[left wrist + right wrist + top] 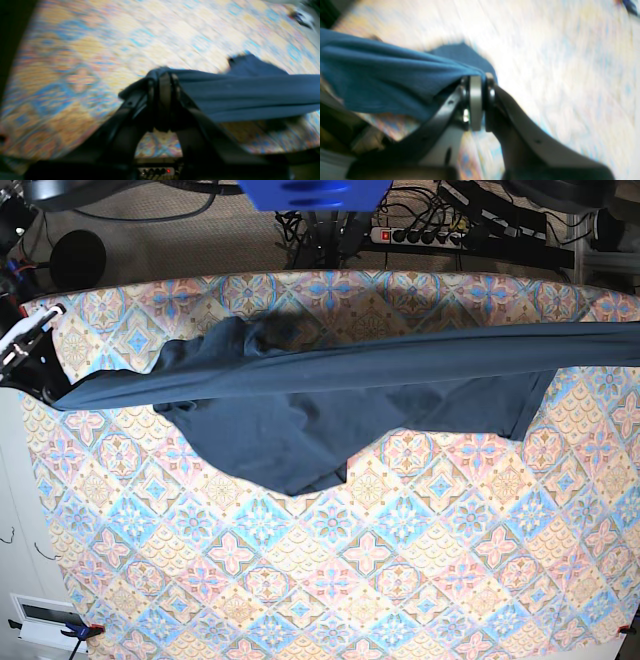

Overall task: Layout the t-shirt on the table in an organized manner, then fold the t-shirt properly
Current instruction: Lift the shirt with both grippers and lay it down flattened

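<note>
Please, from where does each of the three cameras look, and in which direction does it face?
Left wrist: sits on the left arm, faces along the left gripper, shut on the t-shirt, above the table.
Right wrist: sits on the right arm, faces along the right gripper, shut on the same cloth.
Base: overhead, faces down at the table and the stretched t-shirt; only the right gripper shows, at the left edge.
Shared: all views show the t-shirt and the patterned table.

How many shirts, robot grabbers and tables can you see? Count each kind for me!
t-shirt: 1, dark blue, stretched between the grabbers
Grabbers: 2, the left gripper and the right gripper, both pinching the shirt
table: 1, with a pastel tile cloth
Total: 4
</note>
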`<state>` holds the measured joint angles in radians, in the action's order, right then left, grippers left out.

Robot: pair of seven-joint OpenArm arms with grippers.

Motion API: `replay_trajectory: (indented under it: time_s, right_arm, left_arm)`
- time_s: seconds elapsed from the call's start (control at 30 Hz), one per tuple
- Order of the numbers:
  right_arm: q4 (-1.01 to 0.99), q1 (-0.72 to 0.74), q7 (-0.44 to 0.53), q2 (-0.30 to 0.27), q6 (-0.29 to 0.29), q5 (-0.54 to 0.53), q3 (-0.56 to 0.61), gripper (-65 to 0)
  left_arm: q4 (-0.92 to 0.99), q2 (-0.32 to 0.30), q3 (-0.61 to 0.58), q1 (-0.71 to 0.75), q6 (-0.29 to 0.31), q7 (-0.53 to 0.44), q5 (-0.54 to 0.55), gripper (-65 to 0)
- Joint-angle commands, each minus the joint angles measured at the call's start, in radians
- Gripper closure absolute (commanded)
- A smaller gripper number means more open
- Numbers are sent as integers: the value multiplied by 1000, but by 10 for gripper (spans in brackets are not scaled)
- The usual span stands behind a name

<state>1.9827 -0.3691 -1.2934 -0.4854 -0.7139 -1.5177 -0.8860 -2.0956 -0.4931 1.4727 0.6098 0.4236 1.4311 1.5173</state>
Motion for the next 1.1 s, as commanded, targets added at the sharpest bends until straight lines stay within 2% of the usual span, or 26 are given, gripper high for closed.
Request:
replay_trajectory:
  time_s: [0.0, 0.2, 0.27, 0.37, 0.47, 0.53, 0.67, 0.8, 0.93, 1.07]
  right_arm:
    - [4, 26, 27, -26, 16, 34, -23, -7]
    - [-1, 172, 31, -25, 16, 34, -17, -7]
    - [-3, 239, 34, -23, 16, 34, 23, -7]
    - [-7, 333, 67, -23, 16, 197, 138, -7]
    - [-27, 453, 91, -20, 16, 334, 296, -7]
    - [-46, 540, 111, 4, 16, 408, 387, -7]
    - [-133, 675, 131, 90, 16, 570, 494, -7]
    - [-286, 778, 153, 129, 16, 725, 552, -7]
    - [-394, 845, 211, 195, 16, 857, 594, -7]
    - [-504, 893, 278, 228, 16, 1058, 601, -5]
  left_arm:
    - [-4, -22, 11, 0, -4, -35, -34, 0]
    - [2, -23, 11, -98, -4, -35, -34, 0]
    - [2, -40, 11, -158, -4, -35, -34, 0]
    - [4, -43, 4, -294, -4, -35, -34, 0]
    - [5, -40, -132, -436, -4, -46, -34, 0]
    - [10, -36, -232, -532, -4, -52, -34, 0]
    - [59, 23, -384, -706, -4, -72, -255, 0]
    - [163, 93, -513, -876, -4, -99, -485, 0]
    - [284, 127, -584, -971, -6, -163, -647, 0]
    - [401, 164, -623, -1031, -6, -267, -789, 0]
